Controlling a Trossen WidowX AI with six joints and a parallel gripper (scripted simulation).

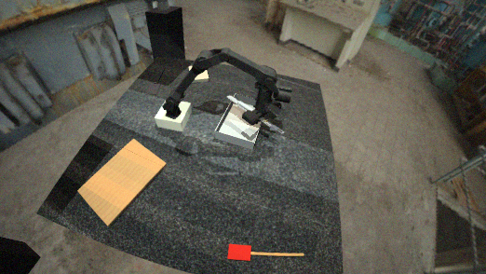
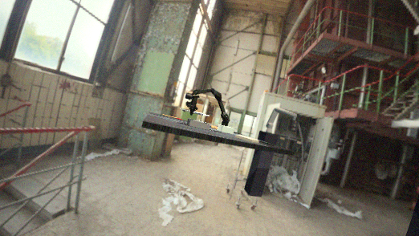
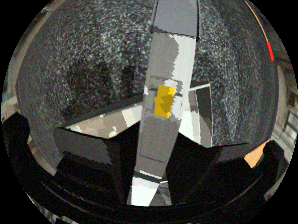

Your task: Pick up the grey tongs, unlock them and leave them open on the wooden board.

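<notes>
The grey tongs (image 1: 238, 102) (image 2: 204, 115) (image 3: 170, 60) are held above the roasting tin (image 1: 235, 142) (image 2: 199, 124) (image 3: 204, 116), with a gap beneath them in the exterior view. They lie roughly level, and their arms look close together. A yellow piece (image 3: 164, 101) shows on their upper face in the wrist view. My gripper (image 1: 257, 117) (image 2: 194, 111) (image 3: 152, 126) is shut on the tongs, one finger on each side. The wooden board (image 1: 122, 182) (image 3: 256, 155) lies flat at the left front in the top view. The lock itself is too small to tell.
A red spatula (image 1: 239, 252) (image 3: 270, 51) with a thin wooden handle lies near the front edge. The arm's base stands on a cream block (image 1: 171, 123) left of the tin. A small cream piece (image 1: 200, 75) lies at the back.
</notes>
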